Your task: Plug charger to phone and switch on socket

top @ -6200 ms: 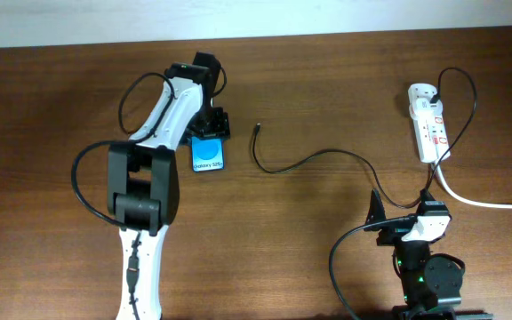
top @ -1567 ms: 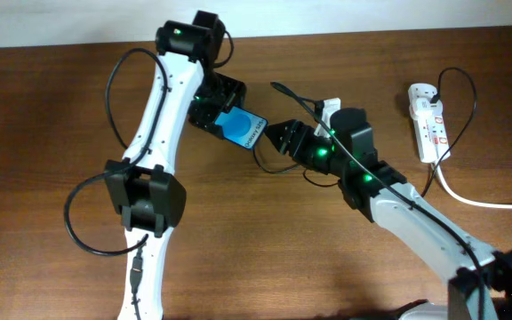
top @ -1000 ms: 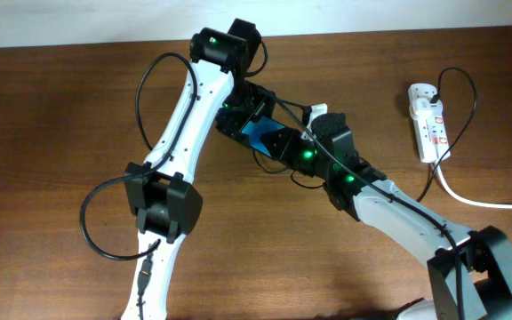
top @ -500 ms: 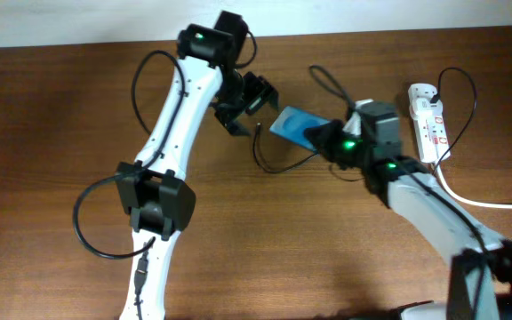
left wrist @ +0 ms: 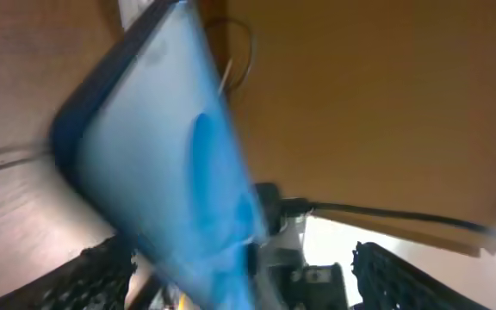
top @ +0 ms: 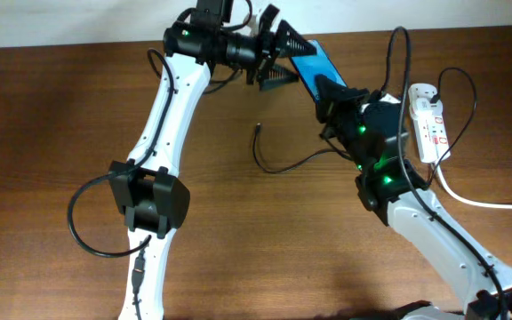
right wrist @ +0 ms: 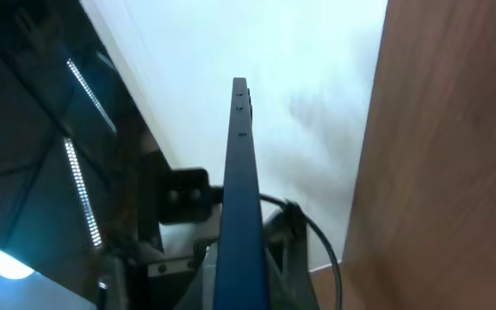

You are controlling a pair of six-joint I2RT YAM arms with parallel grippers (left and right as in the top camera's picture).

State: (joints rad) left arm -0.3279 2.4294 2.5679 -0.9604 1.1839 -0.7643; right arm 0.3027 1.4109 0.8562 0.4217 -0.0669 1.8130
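Overhead: right pincer [top: 331,91] grips phone [top: 310,60] aloft, likely readying it for plugging.
Left pincer [top: 284,49] gapes empty; charger [top: 258,130] lies unplugged.

The left wrist view is motion-blurred; the phone [left wrist: 162,172] smears across its left half, cut off at the bottom edge. The right wrist view shows it edge-on only, screen hidden; overhead, the socket [top: 428,122] is too small to read its switches.

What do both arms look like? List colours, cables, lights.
White shells, black joints on both. Left arm: looping black cables, one green light. Right arm: two green lights. Left gripper and right gripper: black.
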